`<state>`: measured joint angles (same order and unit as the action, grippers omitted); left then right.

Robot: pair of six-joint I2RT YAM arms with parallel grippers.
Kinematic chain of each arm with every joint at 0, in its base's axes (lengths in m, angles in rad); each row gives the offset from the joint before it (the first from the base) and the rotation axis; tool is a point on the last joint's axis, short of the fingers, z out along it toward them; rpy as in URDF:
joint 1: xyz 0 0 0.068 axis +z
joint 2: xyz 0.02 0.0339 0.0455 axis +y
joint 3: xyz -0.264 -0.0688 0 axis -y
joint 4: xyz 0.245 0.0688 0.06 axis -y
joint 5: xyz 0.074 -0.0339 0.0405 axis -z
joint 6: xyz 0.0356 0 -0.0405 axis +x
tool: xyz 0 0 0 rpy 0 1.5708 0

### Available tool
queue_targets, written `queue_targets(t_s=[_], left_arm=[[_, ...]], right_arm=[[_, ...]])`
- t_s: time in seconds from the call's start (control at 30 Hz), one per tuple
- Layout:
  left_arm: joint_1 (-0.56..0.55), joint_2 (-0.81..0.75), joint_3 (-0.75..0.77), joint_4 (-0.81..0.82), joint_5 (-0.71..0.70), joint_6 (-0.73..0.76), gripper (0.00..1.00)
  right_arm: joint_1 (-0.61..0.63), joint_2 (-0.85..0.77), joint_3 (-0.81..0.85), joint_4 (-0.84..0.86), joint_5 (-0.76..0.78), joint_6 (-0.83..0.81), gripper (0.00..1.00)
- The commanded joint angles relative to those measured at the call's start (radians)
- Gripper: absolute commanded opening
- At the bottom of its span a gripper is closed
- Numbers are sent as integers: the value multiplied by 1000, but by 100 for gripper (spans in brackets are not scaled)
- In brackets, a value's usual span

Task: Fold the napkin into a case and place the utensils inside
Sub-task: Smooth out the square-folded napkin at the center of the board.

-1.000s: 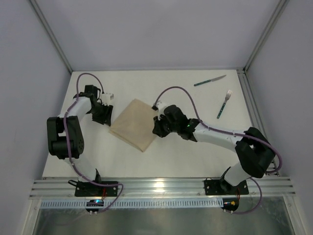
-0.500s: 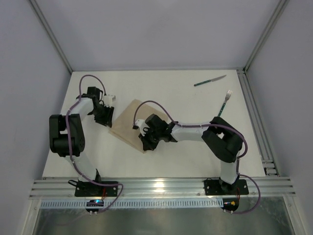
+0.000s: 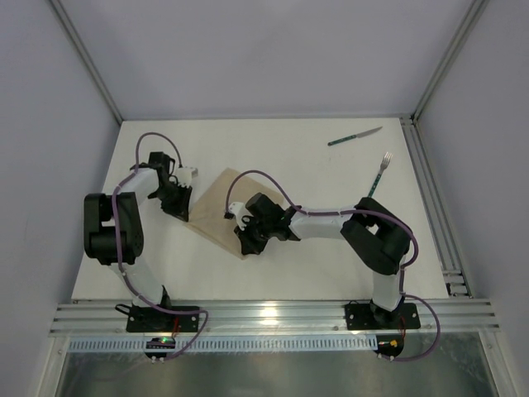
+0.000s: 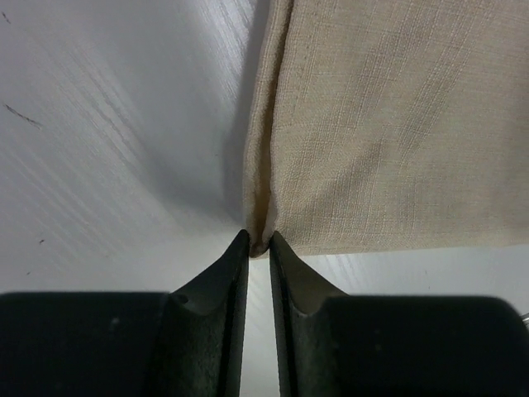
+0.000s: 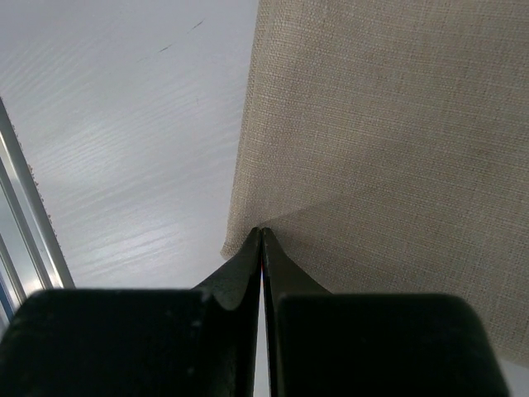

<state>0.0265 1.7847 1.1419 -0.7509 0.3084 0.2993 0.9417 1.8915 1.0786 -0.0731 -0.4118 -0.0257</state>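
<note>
Beige-tan against white: find the napkin (image 3: 213, 205) left of the middle of the table (image 3: 289, 149), folded to a square and turned cornerwise, one corner toward the left edge, one toward the near edge. Lies flat in layers, with a doubled edge plain in the left wrist view.

At the left corner, see the left arm (image 3: 153, 178) reaching down. Left jaws: nearly closed, only a thin slit between the tips, with the napkin's corner fold caught in that slit. Ridged up slightly along the edge leading away from the tips.

At the near corner, see the right arm (image 3: 318, 222) stretched across from the right side of the table. Right jaws: pressed fully together, pressing down on the cloth at that corner. Faintly creased from the tips outward across the weave.

Well apart from the napkin, note the knife (image 3: 355, 136) near the far right corner, lying aslant. Just nearer along the right edge, note the fork (image 3: 382, 169), tines toward the far edge, handle end close by the right arm's elbow in the top view.
</note>
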Motion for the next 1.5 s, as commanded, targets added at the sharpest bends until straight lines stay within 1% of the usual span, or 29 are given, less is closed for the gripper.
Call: queue_targets(t_s=[0.0, 0.03, 0.07, 0.1, 0.23, 0.43, 0.6, 0.73, 0.87, 0.97, 1.0, 1.1, 1.13, 1.2, 1.27, 1.33, 1.37, 1.47], left_arm=[[-2, -19, 13, -38, 38, 27, 16], [-2, -18, 13, -36, 37, 27, 13], [-2, -18, 15, -33, 34, 27, 5], [-2, -18, 15, -33, 29, 24, 0], [-2, -44, 36, -39, 21, 15, 0], [-2, -114, 62, -140, 43, 26, 0], [-2, -123, 29, -182, 38, 38, 0], [-3, -105, 13, -214, 28, 58, 0], [-4, -58, -22, -180, -15, 66, 0], [-5, -13, -39, -153, -49, 64, 0], [-7, -4, -41, -136, -58, 64, 0], [-10, 18, -45, -119, -97, 63, 0], [-13, 19, -48, -113, -106, 63, 0], [-16, 16, -56, -102, -126, 63, 0], [-14, 12, -64, -91, -134, 64, 0], [-16, 10, -68, -82, -134, 66, 0], [-16, 12, -73, -80, -137, 66, 0], [-16, 16, -74, -79, -141, 66, 0]], right_arm=[[6, -8, -23, 4, 11, -2, 4], [8, -8, -23, 6, 11, -2, 4], [8, -8, -26, 7, 10, 0, 4], [8, -9, -29, 9, 11, 1, 4], [8, -17, -32, 6, 24, 4, 4], [8, -60, -32, -4, 13, 13, 4], [0, -51, -28, 15, -7, 24, 4], [-11, -43, -29, 25, -16, 59, 4], [-17, -48, -20, 33, -22, 72, 4], [-37, -60, 32, 19, -48, 101, 4], [-46, -87, 40, 18, -53, 125, 4], [-107, -156, 61, 16, -42, 176, 15], [-166, -167, 63, 15, -29, 223, 23], [-239, -181, 66, 4, -21, 276, 31], [-340, -180, 67, 1, 13, 326, 43], [-383, -134, 101, -34, 33, 320, 55], [-415, -111, 150, -78, 27, 301, 62], [-438, -27, 226, -114, 33, 256, 69]])
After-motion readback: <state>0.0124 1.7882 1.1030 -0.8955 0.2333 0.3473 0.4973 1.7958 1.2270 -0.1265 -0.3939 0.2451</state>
